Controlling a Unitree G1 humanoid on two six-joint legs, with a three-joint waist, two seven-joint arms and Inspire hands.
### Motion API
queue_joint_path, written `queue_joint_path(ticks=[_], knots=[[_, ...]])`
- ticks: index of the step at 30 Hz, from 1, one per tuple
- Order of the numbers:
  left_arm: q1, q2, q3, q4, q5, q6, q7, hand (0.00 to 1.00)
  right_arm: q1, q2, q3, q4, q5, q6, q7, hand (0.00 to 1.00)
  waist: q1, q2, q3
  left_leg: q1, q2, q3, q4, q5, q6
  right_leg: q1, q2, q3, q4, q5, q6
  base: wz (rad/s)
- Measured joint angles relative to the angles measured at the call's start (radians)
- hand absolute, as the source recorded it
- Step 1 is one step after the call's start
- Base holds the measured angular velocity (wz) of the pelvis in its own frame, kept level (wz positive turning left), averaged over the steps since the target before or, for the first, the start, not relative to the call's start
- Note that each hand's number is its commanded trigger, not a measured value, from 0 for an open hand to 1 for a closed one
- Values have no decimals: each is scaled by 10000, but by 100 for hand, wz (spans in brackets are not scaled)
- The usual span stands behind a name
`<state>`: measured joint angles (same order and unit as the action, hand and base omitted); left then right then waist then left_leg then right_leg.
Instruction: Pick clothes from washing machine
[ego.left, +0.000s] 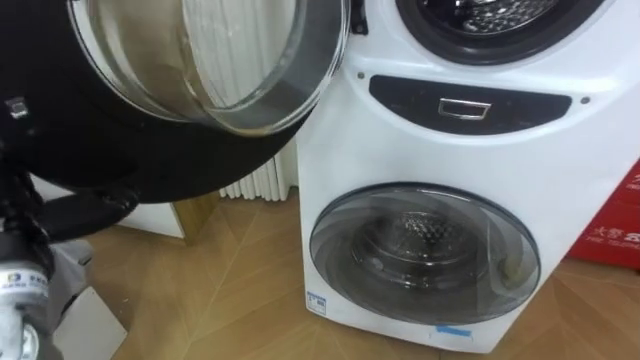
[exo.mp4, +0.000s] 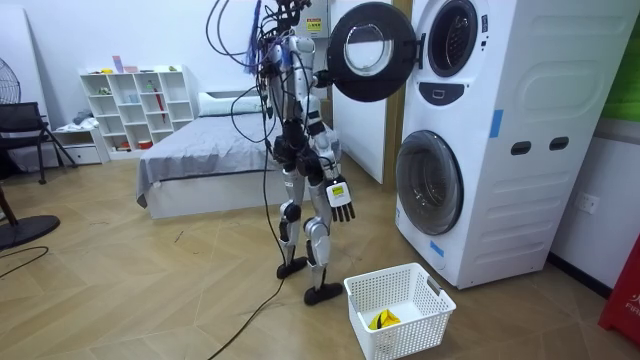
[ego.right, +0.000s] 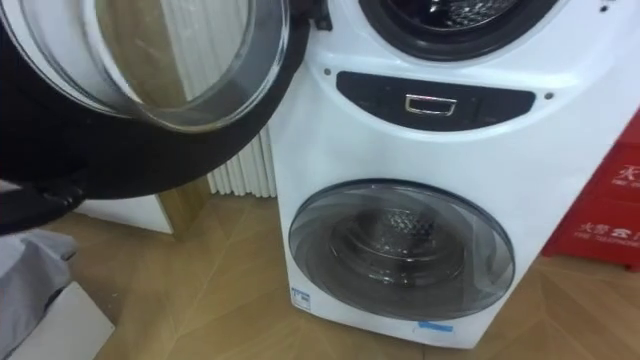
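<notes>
I stand facing a white stacked washing machine (ego.left: 450, 150). Its upper round door (ego.left: 210, 60) hangs open to my left, and the upper drum opening (ego.left: 490, 15) sits at the top edge, showing bare metal and no cloth. The lower door (ego.left: 425, 250) is closed over a drum with nothing visible in it. My left hand (ego.left: 15, 310) is raised at the open door, at the left edge. In the room view my right hand (exo.mp4: 340, 195) hangs by my thigh, fingers straight and holding nothing. A white laundry basket (exo.mp4: 425, 290) on the floor by my feet holds a yellow item (exo.mp4: 383, 320).
A white curtain (ego.left: 255, 180) and a wooden panel stand left of the machine. A red box (ego.left: 615, 225) sits on the floor to its right. In the room view a bed (exo.mp4: 200, 160), a white shelf (exo.mp4: 135, 105) and a chair (exo.mp4: 20, 125) lie behind me.
</notes>
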<state>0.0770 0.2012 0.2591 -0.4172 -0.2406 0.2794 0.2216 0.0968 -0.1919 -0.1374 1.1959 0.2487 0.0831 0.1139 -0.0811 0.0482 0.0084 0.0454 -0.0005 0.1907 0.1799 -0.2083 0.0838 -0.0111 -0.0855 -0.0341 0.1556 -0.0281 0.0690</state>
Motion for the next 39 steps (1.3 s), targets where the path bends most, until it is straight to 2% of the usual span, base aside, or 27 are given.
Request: queue_joint_path(ticks=[3, 5, 7, 9, 12, 14, 15, 18, 21, 24, 26, 27, 29, 31, 33, 39], knots=[[312, -44, -344, 6, -335, -319, -133, 0, -22, -18, 214, -1, 217, -182, -19, 0, 0, -3, -3, 7, -53, 1, 11, 36, 58, 33, -49, -3, -13, 28, 17, 0], [679, -137, -826, 89, -762, -568, -480, 0, -25, -23, 405, 6, 434, -394, -50, 0, -1, -59, -32, 34, -123, 3, 12, 65, 108, 70, -120, -24, -12, 28, 21, 0], [1050, -171, -1393, 273, -855, -701, -787, 0, -52, -12, 471, 18, 611, -504, -111, 0, 1, -51, -27, 48, -157, 65, 7, 85, 143, 62, -159, -73, -10, 70, 87, -6], [1492, -155, -1902, 332, -1218, -1047, -1423, 0, -77, 0, 723, 2, 668, -615, -196, 0, 12, -93, -33, 77, -160, 219, -17, 91, 155, 149, -186, -348, 15, 77, 96, -19], [1615, -70, -2672, 496, -1313, -1201, -2241, 0, -115, 10, 983, -204, 647, -703, -351, 0, 3, -152, 0, 123, -146, 462, -56, 87, 155, 98, -188, -704, 21, 77, 95, -24], [1611, -9, -3286, 665, -1324, -1278, -2684, 0, -213, 18, 1183, -247, 647, -830, -395, 0, -105, -227, 45, 140, -137, 588, -77, 70, 130, 50, -179, -753, -21, 76, 96, -30], [1611, 27, -3675, 674, -1386, -1285, -2876, 0, -220, 27, 1214, -336, 662, -855, -393, 0, -249, -220, 48, 133, -126, 630, -95, 55, 103, 13, -168, -755, -26, 70, 103, -25], [1585, 101, -4288, 747, -1406, -1469, -3488, 0, -205, 62, 1533, -461, 823, -866, -556, 0, -306, -233, 56, 153, -80, 788, -127, 30, 7, -86, -96, -779, -28, 2, 58, -26], [1566, 117, -4612, 1063, -1456, -1634, -4076, 0, -200, 108, 1559, -449, 864, -878, -614, 0, -315, -255, 63, 274, 21, 947, -213, 36, -103, -92, 39, -739, -24, -14, 21, -21], [1577, 129, -4725, 1844, -1513, -1677, -4662, 0, -167, 261, 1557, -418, 985, -1115, -677, 0, -308, -321, 60, 339, 189, 1090, -237, -27, -272, -124, 216, -696, -24, -95, -112, -17], [1586, 165, -4721, 1842, -1515, -1736, -4762, 0, -147, 335, 1558, -416, 1033, -1139, -672, 0, -286, -369, 23, 317, 242, 1118, -230, -57, -353, -183, 299, -684, -23, -144, -192, -8], [1584, 163, -4722, 1841, -1514, -1795, -4804, 0, -155, 367, 1559, -417, 1033, -1158, -665, 0, -252, -411, -23, 309, 257, 1153, -158, -79, -407, -253, 371, -655, -18, -147, -197, -10], [1584, 170, -4751, 1841, -1608, -1939, -4899, 0, -219, 382, 1572, -401, 1040, -1242, -666, 0, -248, -451, -43, 291, 330, 1150, -149, -104, -461, -293, 455, -628, -20, -159, -216, -8], [1554, 164, -4858, 1887, -1612, -2054, -4998, 0, -307, 384, 1642, -369, 1030, -1301, -686, 0, -240, -450, -43, 316, 403, 1124, -154, -132, -506, -287, 524, -636, -22, -159, -217, -7], [1490, 162, -5055, 2080, -1603, -2136, -5115, 0, -401, 387, 1878, -372, 1015, -1410, -688, 0, -242, -453, -41, 374, 420, 1043, -174, -171, -553, -262, 566, -641, -29, -222, -311, -11], [1049, 112, -5723, 2136, -1571, -2140, -5178, 0, -472, 452, 2205, -179, 1027, -1485, -664, 0, -294, -411, 20, 412, 424, 1002, -283, -189, -576, -246, 589, -720, -60, -262, -352, -2]])
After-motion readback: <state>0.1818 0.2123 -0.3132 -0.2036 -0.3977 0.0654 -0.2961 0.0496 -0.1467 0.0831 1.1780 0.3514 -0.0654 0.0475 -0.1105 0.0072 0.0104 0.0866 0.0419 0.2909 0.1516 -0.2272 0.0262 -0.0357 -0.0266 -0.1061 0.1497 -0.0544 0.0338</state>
